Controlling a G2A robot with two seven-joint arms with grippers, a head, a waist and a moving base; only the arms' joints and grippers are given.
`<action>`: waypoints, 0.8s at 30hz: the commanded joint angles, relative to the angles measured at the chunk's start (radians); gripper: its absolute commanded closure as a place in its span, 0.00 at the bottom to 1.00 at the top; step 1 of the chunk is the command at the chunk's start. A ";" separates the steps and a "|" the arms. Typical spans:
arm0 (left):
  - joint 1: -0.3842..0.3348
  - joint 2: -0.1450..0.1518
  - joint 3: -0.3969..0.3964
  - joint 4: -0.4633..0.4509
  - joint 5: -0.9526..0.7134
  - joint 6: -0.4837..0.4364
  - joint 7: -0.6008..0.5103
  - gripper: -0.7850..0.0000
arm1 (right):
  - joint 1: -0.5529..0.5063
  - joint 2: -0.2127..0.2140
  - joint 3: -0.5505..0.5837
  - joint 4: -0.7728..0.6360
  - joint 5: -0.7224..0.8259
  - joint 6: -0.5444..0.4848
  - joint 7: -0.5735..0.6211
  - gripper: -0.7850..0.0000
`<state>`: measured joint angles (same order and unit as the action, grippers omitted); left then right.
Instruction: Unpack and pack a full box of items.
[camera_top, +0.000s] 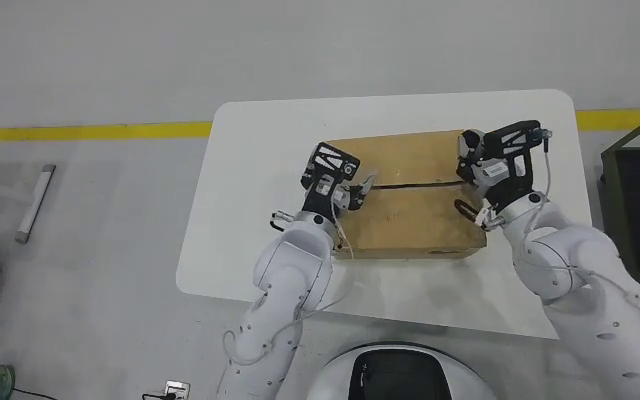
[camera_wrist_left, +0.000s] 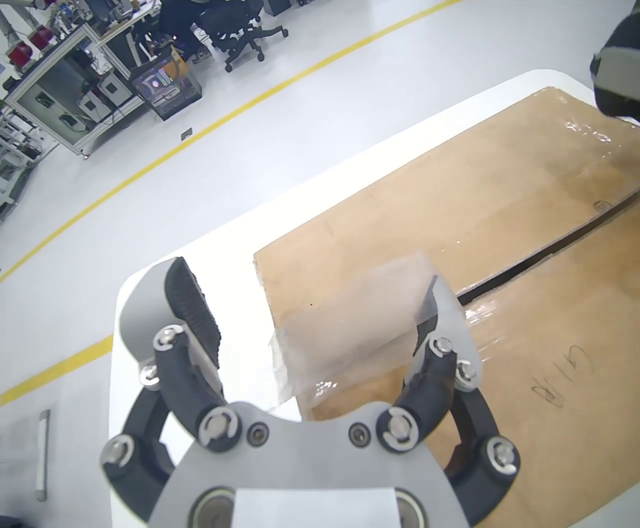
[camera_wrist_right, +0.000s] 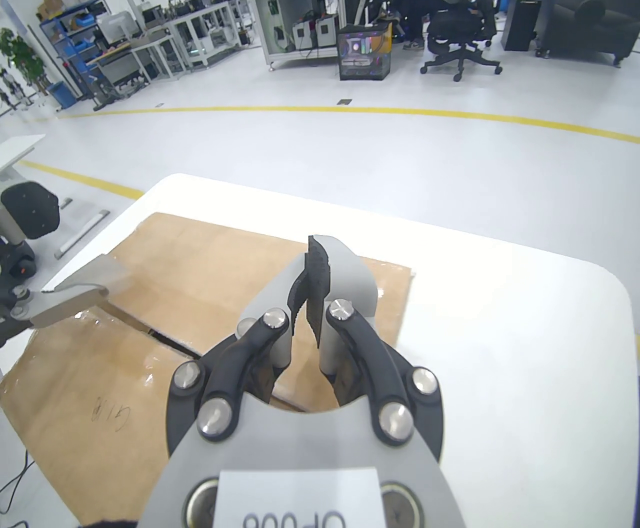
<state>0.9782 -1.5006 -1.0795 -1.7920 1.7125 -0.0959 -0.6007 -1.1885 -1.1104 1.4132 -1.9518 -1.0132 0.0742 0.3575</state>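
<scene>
A closed cardboard box (camera_top: 410, 195) lies on the white table (camera_top: 260, 150), its two top flaps meeting at a dark seam (camera_wrist_left: 525, 262). My left gripper (camera_wrist_left: 307, 280) hangs open over the box's left end (camera_wrist_left: 450, 225). A loose strip of clear tape (camera_wrist_left: 350, 325) clings to one of its fingertips (camera_wrist_left: 440, 300) and spans part of the gap. In the top view the left gripper (camera_top: 355, 190) sits by the seam's left end. My right gripper (camera_wrist_right: 315, 280) is shut on nothing above the box's far right corner (camera_wrist_right: 350, 280); the top view shows the right gripper (camera_top: 472, 148) there.
Shiny tape remnants (camera_wrist_left: 590, 135) lie along the box top. A dark cabinet (camera_top: 622, 170) stands just off the table's right edge. A yellow line (camera_top: 100, 130) runs on the floor behind, and a grey bar (camera_top: 32, 205) lies on the floor at left.
</scene>
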 joint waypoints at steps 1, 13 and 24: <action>-0.011 -0.004 0.018 0.015 0.000 0.008 -0.001 0.00 | -0.019 0.003 0.044 -0.004 0.009 -0.013 0.001 1.00; -0.084 -0.038 0.143 0.111 0.012 0.057 0.002 0.00 | -0.134 0.015 0.232 0.016 0.072 -0.107 -0.027 1.00; -0.163 -0.081 0.238 0.200 -0.007 0.107 0.001 0.00 | -0.196 0.023 0.360 0.063 0.125 -0.194 -0.050 1.00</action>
<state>0.8222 -1.5772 -0.8520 -1.5997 1.7078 0.0103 -0.6005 -1.3801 -1.0878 1.7636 -1.8936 -0.8929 -0.1138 0.3088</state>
